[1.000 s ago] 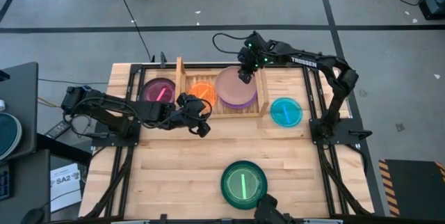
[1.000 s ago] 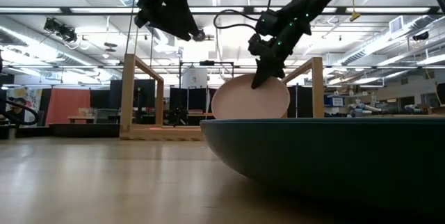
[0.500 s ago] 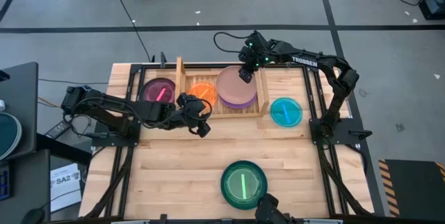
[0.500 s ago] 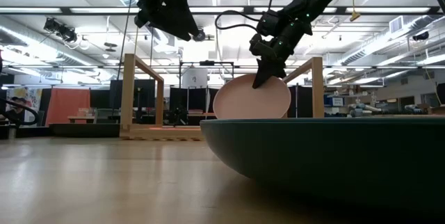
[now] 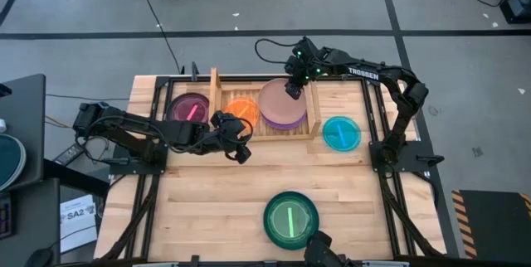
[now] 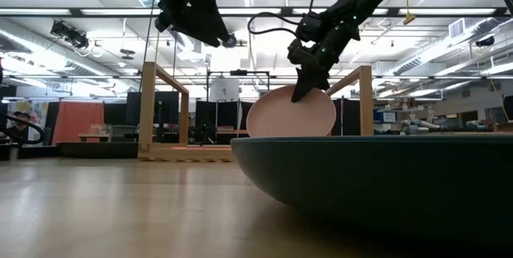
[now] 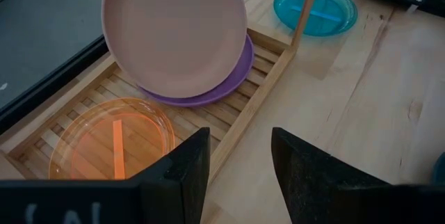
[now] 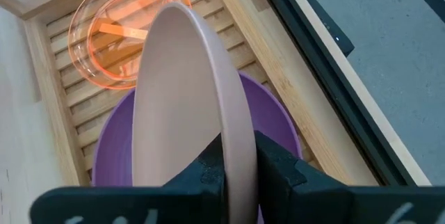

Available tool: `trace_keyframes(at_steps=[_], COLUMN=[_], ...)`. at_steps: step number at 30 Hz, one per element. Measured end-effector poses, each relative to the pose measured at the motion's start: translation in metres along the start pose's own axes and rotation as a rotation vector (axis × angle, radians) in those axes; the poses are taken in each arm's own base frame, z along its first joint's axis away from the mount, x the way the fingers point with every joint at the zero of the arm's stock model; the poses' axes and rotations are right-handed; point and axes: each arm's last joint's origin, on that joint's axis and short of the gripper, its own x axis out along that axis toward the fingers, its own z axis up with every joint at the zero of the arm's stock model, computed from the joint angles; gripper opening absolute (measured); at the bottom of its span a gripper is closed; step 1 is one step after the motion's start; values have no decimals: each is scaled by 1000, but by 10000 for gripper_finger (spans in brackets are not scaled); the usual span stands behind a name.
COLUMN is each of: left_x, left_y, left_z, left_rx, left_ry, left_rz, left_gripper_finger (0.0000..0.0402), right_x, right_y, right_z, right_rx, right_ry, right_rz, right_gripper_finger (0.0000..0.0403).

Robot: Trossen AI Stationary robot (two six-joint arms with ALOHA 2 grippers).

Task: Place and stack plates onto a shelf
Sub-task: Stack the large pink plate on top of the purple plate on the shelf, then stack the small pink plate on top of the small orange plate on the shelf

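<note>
While tilted over round purple plastic plate [image 7: 233, 78] on pale slatted wooden shelf [image 5: 264, 126], round pink plastic plate [image 8: 184, 113] pinched by rim in right gripper [image 8: 236, 165], presumably for stacking. Left gripper [image 7: 240, 165] waiting nearby, fingers apart, empty.

The pink plate [image 7: 174, 33] hides most of the purple plate [image 7: 229, 78] beneath it in the left wrist view, leaving only a crescent from four to seven o'clock, and its own upper rim runs off the picture's edge at twelve o'clock. In the low view the dark green-teal plate [image 6: 377, 186] (close to the lens and cut off at three o'clock) blocks the pink plate's lower edge, so whether it touches the shelf [image 6: 164, 110] cannot be told there. In the right wrist view the right gripper [image 8: 236, 165] fingers clasp the pink plate's rim, covering that stretch of it.
</note>
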Motion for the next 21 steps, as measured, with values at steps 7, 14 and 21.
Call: trace_keyframes(at_steps=[7,14,21], left_x=[0,0,0], left_y=[0,0,0], left_z=[0,0,0], left_rx=[0,0,0], left_ry=[0,0,0], left_rz=[0,0,0], left_gripper_finger=[160,160,160], right_x=[1,1,1], right_y=[-1,-2,-2], right_z=[-1,-1,-1], right_rx=[-1,-2,-3], right_ry=[12,13,12], right_rz=[-45,-50,-53], right_gripper_finger=[105,162,212])
